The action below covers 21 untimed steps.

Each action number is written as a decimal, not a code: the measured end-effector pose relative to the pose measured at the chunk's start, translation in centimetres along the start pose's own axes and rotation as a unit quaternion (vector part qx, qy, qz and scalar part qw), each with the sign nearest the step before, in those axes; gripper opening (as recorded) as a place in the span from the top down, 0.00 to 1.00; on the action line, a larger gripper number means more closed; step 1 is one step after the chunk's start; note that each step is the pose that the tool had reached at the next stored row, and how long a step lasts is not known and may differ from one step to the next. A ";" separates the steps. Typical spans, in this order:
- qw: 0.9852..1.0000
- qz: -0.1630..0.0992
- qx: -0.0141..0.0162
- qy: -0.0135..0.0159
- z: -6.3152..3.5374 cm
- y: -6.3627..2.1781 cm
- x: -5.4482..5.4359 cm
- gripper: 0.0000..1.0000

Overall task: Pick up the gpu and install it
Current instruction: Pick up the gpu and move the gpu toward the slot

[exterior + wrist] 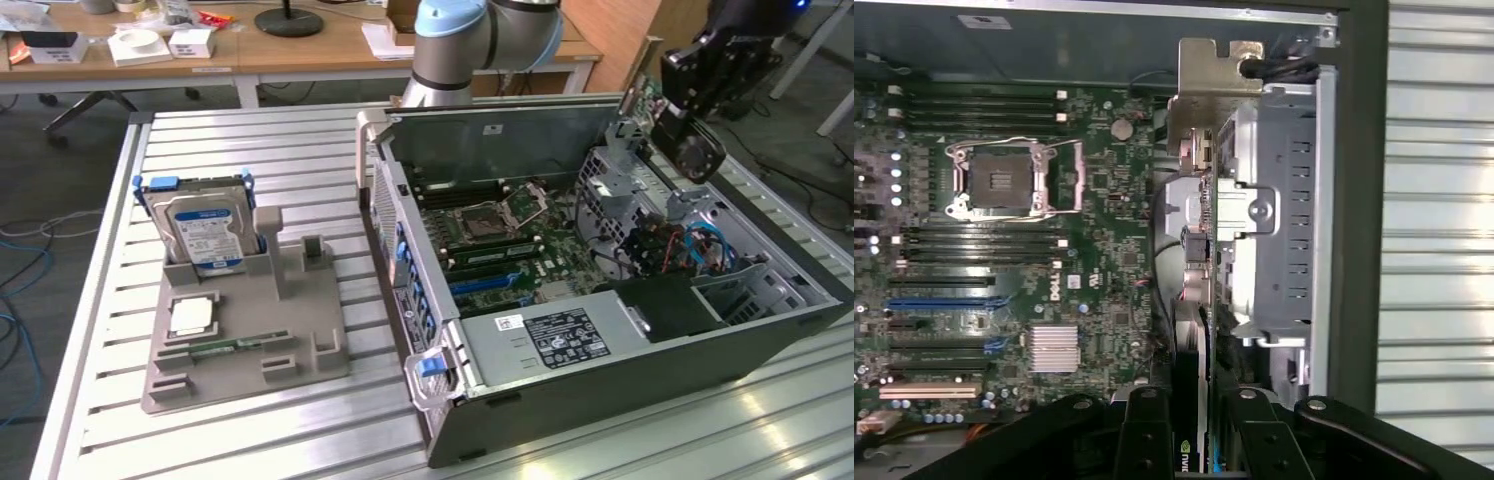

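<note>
Wrist view: my claw (pixel 1192 412) grips the gpu (pixel 1192 340) edge-on, drive cage (pixel 1284 200) just beside it, motherboard (pixel 1104 270) beyond.

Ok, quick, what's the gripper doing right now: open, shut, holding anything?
The gripper is closed on the thin, flat, dark gpu with a metal end bracket, held edge-on over the open grey computer case.
</note>
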<state>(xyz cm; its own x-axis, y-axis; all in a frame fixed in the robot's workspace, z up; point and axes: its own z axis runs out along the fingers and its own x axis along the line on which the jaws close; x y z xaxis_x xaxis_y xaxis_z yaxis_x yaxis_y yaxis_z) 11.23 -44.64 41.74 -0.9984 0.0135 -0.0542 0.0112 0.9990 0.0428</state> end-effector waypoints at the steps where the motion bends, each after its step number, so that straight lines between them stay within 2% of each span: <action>1: 1.000 0.000 0.000 0.000 -0.02 0.00 0.4 0.74; 9: 1.000 0.000 0.000 0.000 -0.16 -0.03 2.9 0.74; 21: 1.000 0.003 0.000 0.000 -0.19 -0.04 3.5 0.74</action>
<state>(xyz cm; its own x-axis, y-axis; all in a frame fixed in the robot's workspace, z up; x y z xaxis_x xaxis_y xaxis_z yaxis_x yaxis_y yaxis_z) 7.74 -44.64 41.74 -0.9983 0.0193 -0.0545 0.0170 0.9989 0.0427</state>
